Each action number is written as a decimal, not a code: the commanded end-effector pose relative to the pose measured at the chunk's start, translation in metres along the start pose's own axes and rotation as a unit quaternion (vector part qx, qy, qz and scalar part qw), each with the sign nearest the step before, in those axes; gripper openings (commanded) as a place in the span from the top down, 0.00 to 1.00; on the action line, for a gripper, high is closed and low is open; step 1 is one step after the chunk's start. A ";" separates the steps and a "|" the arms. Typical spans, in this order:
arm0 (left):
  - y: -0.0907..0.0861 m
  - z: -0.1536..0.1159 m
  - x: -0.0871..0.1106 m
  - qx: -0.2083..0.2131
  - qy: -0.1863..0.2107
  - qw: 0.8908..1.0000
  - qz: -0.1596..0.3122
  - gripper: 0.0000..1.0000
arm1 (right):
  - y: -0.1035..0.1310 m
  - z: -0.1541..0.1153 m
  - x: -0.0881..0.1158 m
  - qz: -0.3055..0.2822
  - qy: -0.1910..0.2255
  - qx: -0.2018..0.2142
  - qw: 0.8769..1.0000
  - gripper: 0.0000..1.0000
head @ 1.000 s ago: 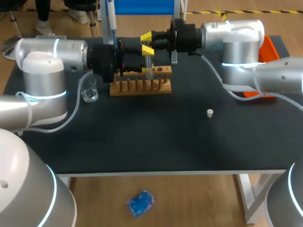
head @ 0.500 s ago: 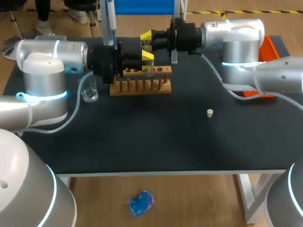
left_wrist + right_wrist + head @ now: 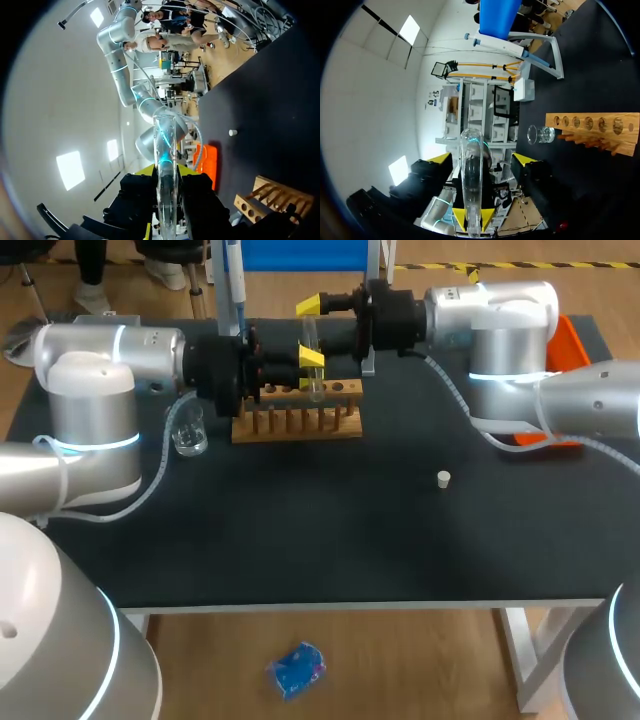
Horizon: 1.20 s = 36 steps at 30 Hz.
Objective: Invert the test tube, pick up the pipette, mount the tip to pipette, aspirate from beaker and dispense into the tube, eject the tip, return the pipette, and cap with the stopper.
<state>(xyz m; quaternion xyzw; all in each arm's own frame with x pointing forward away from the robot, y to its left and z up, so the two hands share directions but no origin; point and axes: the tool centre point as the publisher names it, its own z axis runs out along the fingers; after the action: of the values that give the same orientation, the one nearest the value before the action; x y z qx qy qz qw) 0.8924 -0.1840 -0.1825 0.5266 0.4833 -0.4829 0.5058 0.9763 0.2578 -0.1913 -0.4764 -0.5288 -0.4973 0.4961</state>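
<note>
Left end effector (image 3: 166, 170) is closed on the test tube (image 3: 166, 145), yellow tips pressed against it from both sides. The clear tube is off the desk (image 3: 350, 540) and roughly upright in the head view. Right end effector (image 3: 482, 159) faces the left one. Its fingers (image 3: 440, 159) are spread wide on either side of the tube with a gap on each side, so it is open and not gripping. In the right wrist view the left end effector's yellow tips show pinched on the tube, ahead of the right fingers. Wooden rack (image 3: 297, 420) sits on the desk directly under both end effectors, pegs along the near edge and holes along the top. Glass beaker (image 3: 188, 430) stands on the desk under the left arm, just beside the rack's end and behind the left end effector. White stopper (image 3: 444, 478) lies alone on the desk, well apart from both end effectors and below the right arm's side. Pipette (image 3: 236, 280) hangs on its stand at the desk's far edge, beyond the left end effector. An orange bin (image 3: 572, 340) is partly hidden behind the right arm. Which end of the tube is the open one cannot be told.
</note>
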 end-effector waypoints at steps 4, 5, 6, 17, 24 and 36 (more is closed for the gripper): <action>0.002 -0.003 0.000 0.002 0.002 1.000 -0.002 1.00 | 0.004 -0.009 0.009 -0.030 0.007 -0.010 0.999 0.00; 0.003 -0.003 0.000 0.002 0.001 1.000 -0.002 1.00 | 0.005 -0.013 0.011 -0.037 0.005 -0.012 0.999 0.00; 0.003 -0.004 0.000 0.002 0.001 1.000 -0.003 1.00 | 0.005 -0.016 0.012 -0.044 0.003 -0.014 0.999 0.00; 0.007 -0.001 0.000 0.007 -0.012 1.000 -0.009 1.00 | 0.003 -0.054 0.027 -0.162 0.009 -0.027 0.986 0.00; 0.007 -0.002 -0.003 0.005 -0.014 1.000 -0.010 1.00 | -0.001 -0.069 0.016 -0.231 -0.031 -0.024 0.972 0.00; 0.006 -0.003 -0.001 0.003 -0.014 1.000 -0.012 1.00 | -0.001 -0.069 0.016 -0.231 -0.031 -0.024 0.972 0.00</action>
<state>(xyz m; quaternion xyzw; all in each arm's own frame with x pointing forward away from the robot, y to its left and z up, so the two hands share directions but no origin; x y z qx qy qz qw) 0.8987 -0.1817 -0.1811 0.5153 0.4811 -0.4982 0.5048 0.9792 0.1901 -0.1743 -0.3685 -0.6281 -0.5947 0.3405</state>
